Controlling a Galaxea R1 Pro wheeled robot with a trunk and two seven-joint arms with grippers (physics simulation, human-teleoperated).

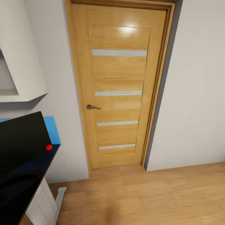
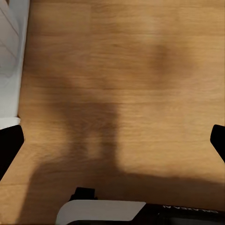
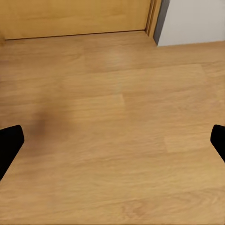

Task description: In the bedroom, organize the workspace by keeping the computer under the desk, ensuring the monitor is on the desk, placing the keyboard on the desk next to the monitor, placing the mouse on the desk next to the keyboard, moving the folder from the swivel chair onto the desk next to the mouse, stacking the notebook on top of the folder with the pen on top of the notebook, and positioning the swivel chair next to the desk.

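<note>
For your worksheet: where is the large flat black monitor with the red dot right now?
In the head view, the large flat black monitor stands at the lower left on the black-topped desk, in front of a blue wall panel and left of the oak door.

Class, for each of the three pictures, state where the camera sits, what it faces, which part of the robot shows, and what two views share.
Head view: on the robot's head, facing the oak door, with the monitor on the desk at left; none of the robot's body is visible.
Left wrist view: near the left pincer, facing down at the plank floor; dark fingertips at the edges.
Right wrist view: near the right pincer, facing floor and the door's foot; fingertips at the edges.
Shared: head and right wrist views both show the door.
</note>
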